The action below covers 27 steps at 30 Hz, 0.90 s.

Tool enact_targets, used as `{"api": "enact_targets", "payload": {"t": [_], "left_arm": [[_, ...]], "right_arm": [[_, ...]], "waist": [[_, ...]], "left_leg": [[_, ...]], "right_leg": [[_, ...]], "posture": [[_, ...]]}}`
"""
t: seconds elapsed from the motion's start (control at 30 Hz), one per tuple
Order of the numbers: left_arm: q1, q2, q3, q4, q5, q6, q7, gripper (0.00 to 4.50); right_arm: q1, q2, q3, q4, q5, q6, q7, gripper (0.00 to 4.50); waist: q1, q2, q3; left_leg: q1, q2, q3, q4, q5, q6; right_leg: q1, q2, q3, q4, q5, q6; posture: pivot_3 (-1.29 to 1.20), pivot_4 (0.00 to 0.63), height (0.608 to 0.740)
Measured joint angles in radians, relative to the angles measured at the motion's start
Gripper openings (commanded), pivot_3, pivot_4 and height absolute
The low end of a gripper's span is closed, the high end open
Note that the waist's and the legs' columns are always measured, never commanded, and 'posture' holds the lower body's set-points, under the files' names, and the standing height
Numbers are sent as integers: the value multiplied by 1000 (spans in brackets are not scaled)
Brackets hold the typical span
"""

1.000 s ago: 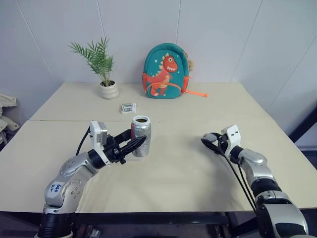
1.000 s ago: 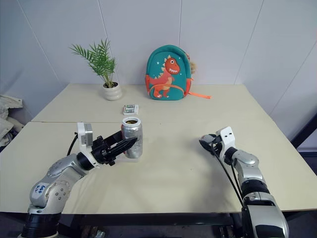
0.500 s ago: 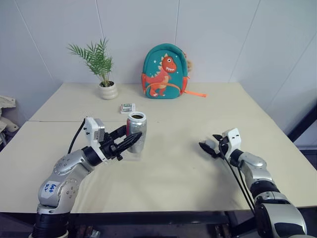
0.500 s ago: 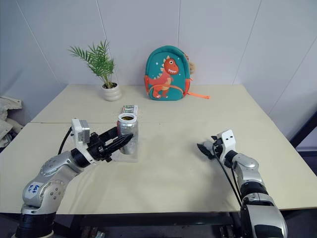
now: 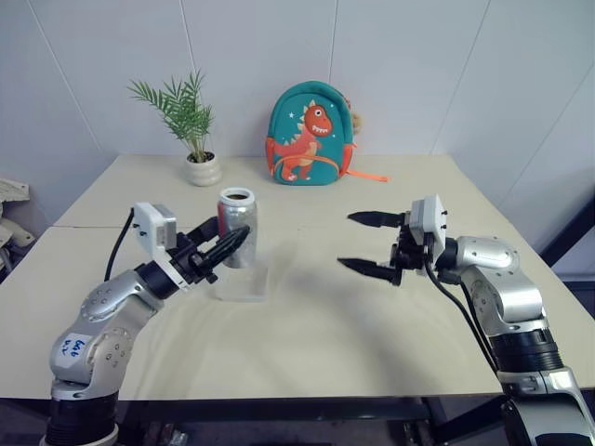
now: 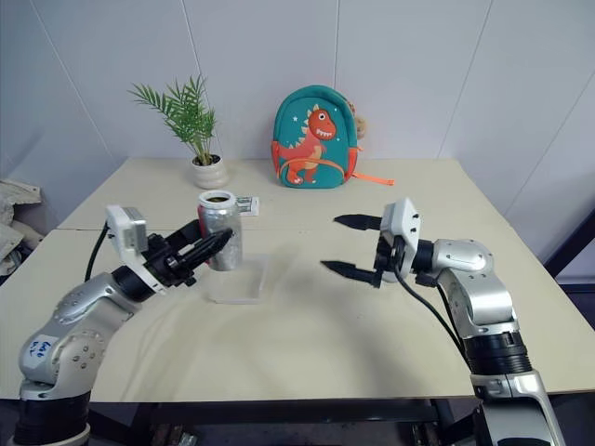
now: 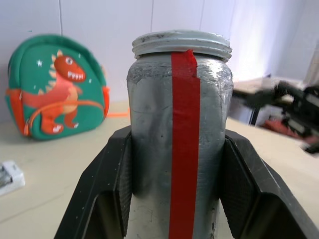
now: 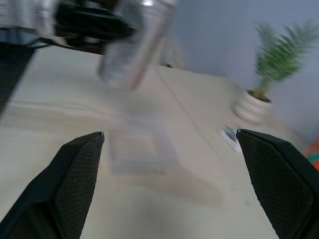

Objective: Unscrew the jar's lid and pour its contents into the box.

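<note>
My left gripper (image 5: pixel 228 246) is shut on the jar (image 5: pixel 237 228), a silvery cylinder with a red stripe (image 7: pixel 184 139). It holds the jar upright in the air, just above the far left corner of the box (image 5: pixel 240 283), a clear shallow tray on the table. The jar's mouth (image 6: pixel 218 198) is dark and uncovered; I cannot make out the contents inside. The lid is hidden from view. My right gripper (image 5: pixel 346 242) is open and empty. It hangs level above the table to the right of the jar, fingers pointing at it across a gap. The right wrist view shows the jar (image 8: pixel 134 45) and box (image 8: pixel 142 149) ahead.
A white plant pot (image 5: pixel 204 169) and a teal dinosaur backpack (image 5: pixel 311 135) stand at the table's far edge. A small green-and-white packet (image 6: pixel 246 204) lies just behind the jar. Bare tabletop (image 5: pixel 390 325) spreads below and in front of the right gripper.
The left gripper lifted the jar up and to the left. The right gripper opened, rose from the tabletop and swung left to point at the jar.
</note>
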Motion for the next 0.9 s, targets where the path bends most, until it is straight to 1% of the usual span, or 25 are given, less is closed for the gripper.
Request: {"api": "enact_targets", "payload": {"t": [0.17,0.27,0.33,0.4,0.57,0.7,0.73,0.9], "left_arm": [[-33,47,92,42,-92,7,-53,1989],[-1,107,117,69,-142,48,-114,1989],[37,130,125,107,-137,50,-150,1989],[74,151,124,167,-91,37,-168,1989],[85,153,80,304,110,-124,-168,1989],[73,143,48,352,270,-272,-95,1989],[70,143,42,359,292,-292,-93,1989],[46,127,-18,395,340,-358,-118,1989]], "right_arm": [[-25,-40,2,-73,55,70,46,4481],[-28,-50,3,-102,72,91,57,4481],[-26,-49,3,-103,71,92,52,4481],[-17,-49,4,-101,69,92,48,4481],[4,-41,11,-96,68,94,28,4481],[5,-37,12,-80,62,87,16,4481],[6,-35,12,-79,62,86,11,4481],[13,-15,14,-75,53,84,-16,4481]], "waist": [[-1,0,0],[-2,0,0],[-2,0,0],[-1,0,0],[1,0,0],[3,0,0],[3,0,0],[1,0,0]], "left_leg": [[-1,0,1,3,-1,1],[-1,1,2,3,-1,2],[-1,1,2,3,-2,2],[-1,1,2,3,-2,2],[-2,1,3,4,-2,3],[-3,1,3,4,-3,4],[-3,1,3,4,-3,4],[-3,1,4,4,-5,4]], "right_leg": [[0,0,1,-1,0,0],[0,0,1,-1,0,-1],[0,0,1,-1,-1,-2],[0,0,1,-1,-2,-4],[0,0,1,-3,-3,-7],[0,-1,1,-3,-1,-4],[-1,-1,1,-3,1,-1],[-1,-1,1,-3,1,0]], "posture": [[0,150,740],[0,150,740],[0,150,740],[0,150,740],[0,150,740],[0,150,740],[0,150,740],[0,150,740]]}}
